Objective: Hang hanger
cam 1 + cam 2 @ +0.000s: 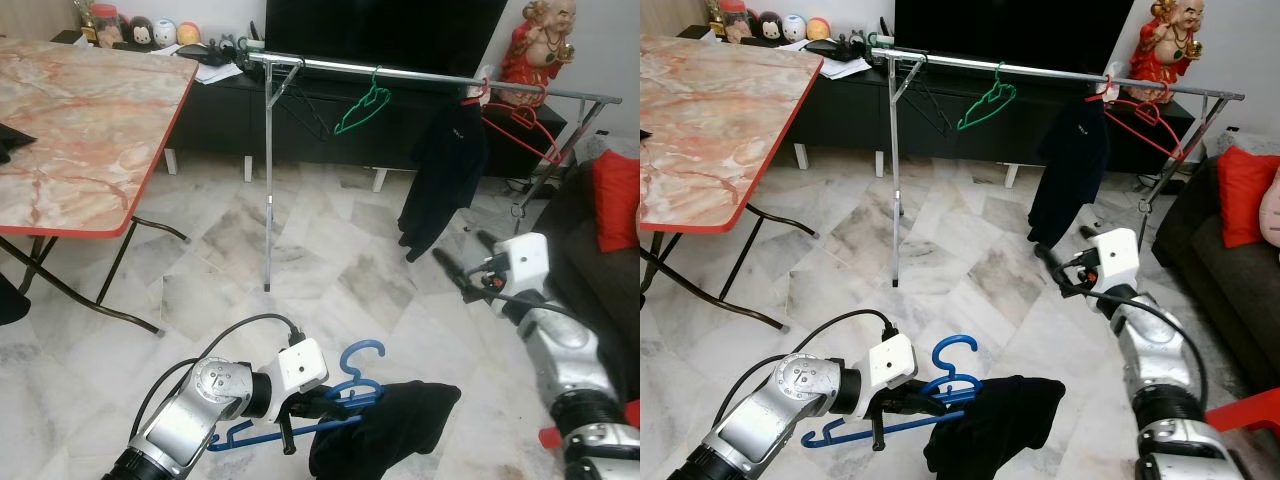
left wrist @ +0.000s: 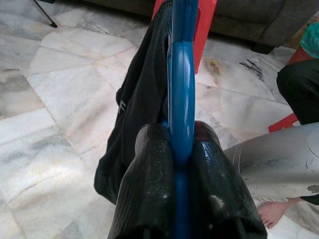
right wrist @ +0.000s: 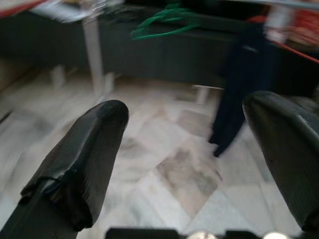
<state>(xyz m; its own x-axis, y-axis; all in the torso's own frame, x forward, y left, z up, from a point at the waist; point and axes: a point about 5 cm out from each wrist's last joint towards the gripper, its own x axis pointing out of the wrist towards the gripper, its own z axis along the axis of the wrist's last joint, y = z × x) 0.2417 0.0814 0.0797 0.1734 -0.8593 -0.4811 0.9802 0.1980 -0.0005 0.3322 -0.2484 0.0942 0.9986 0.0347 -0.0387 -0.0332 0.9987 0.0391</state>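
Observation:
Low in front of me my left gripper (image 1: 335, 398) is shut on a blue hanger (image 1: 352, 372) with a black garment (image 1: 385, 425) draped over it; the left wrist view shows the blue hanger (image 2: 182, 99) pinched between the two black fingers (image 2: 144, 194). Across the room stands a silver clothes rail (image 1: 420, 77) with a green hanger (image 1: 362, 108), a red hanger (image 1: 520, 120) and a dark garment (image 1: 445, 165) hanging on it. My right gripper (image 1: 462, 266) is raised on the right, open and empty, pointing toward the rail; its fingers (image 3: 84, 159) stand wide apart.
A marble-topped folding table (image 1: 70, 130) with a red edge stands at left. A dark TV cabinet (image 1: 230, 110) runs behind the rail. A dark sofa with a red cushion (image 1: 615, 200) is at right. A person's bare foot (image 2: 273, 213) is on the tiled floor near me.

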